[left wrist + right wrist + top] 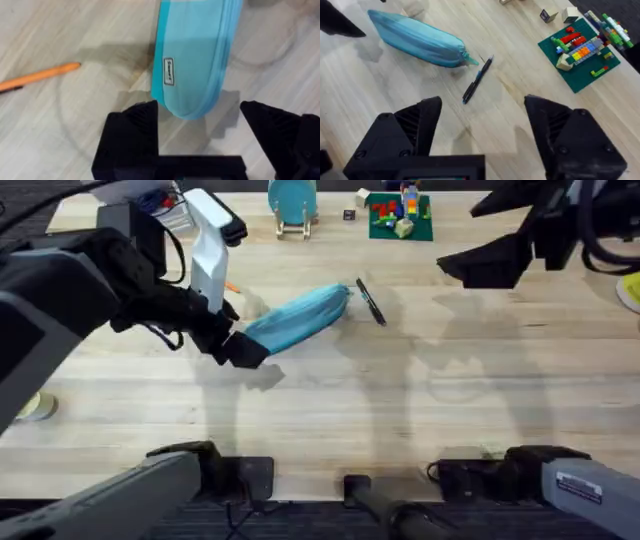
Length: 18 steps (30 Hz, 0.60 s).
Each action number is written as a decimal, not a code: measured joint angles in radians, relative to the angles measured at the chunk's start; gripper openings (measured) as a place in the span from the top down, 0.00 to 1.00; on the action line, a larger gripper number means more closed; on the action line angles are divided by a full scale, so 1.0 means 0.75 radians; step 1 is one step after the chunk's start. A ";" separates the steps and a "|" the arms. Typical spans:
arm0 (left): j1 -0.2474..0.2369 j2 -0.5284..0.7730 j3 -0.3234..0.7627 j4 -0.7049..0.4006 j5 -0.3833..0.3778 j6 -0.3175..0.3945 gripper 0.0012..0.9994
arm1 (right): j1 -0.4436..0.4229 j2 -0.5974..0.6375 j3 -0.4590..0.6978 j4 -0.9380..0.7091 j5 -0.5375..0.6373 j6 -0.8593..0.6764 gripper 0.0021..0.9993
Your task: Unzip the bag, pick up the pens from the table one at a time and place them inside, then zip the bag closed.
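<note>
The light blue bag (300,318) lies slanted on the table (400,400), its zipper shut. My left gripper (237,346) is open at the bag's lower-left end. In the left wrist view the bag (192,60) ends just ahead of the gap between the open left gripper (200,120). The orange pen (40,76) lies beside the bag, and its tip (232,287) peeks out behind the arm. The black pen (371,302) lies just past the bag's right end. My right gripper (470,265) hangs high at the upper right. It is open (482,120), off to the right of the black pen (477,80) and the bag (417,39).
A round teal object on a wooden stand (292,202) and a green baseplate with coloured bricks (400,218) sit along the far edge. A tape roll (38,407) lies at the left edge. The same baseplate (580,47) shows in the right wrist view.
</note>
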 joint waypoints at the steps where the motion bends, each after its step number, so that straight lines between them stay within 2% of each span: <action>1: 0.000 0.008 0.000 0.010 0.010 0.001 0.00 | 0.000 0.000 0.000 0.000 0.000 0.000 0.00; 18: 0.000 0.100 0.000 0.068 0.075 0.010 0.00 | 0.000 0.000 0.000 0.000 0.000 0.000 0.00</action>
